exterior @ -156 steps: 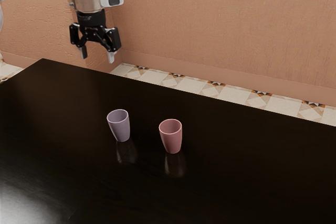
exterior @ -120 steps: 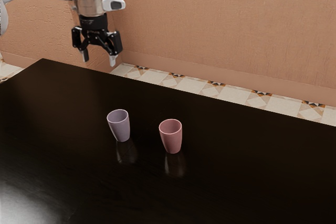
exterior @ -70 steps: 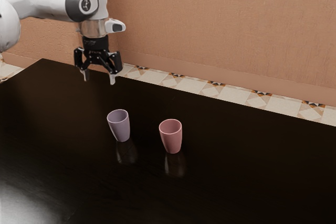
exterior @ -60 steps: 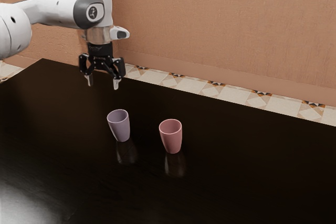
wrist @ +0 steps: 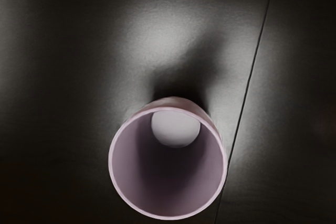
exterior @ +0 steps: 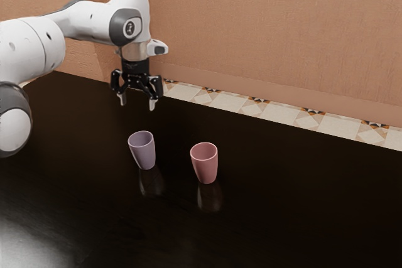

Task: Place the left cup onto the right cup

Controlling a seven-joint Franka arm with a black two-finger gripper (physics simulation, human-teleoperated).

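A lilac cup (exterior: 142,149) stands upright on the dark table (exterior: 282,205), on the exterior view's left. A pink cup (exterior: 204,162) stands upright a short way to its right. My gripper (exterior: 137,101) hangs open above and slightly behind the lilac cup, its fingers pointing down with nothing between them. In the wrist view I look down into the lilac cup (wrist: 168,163), its pale bottom showing, directly under my hand.
Behind the table's far edge runs a patterned tile floor (exterior: 282,114) and an orange wall (exterior: 282,29). The white arm (exterior: 44,42) reaches in from the exterior view's left.
My gripper has come down and moved toward the exterior view's right, from high near the wall to just above the lilac cup. Both cups stay where they were.
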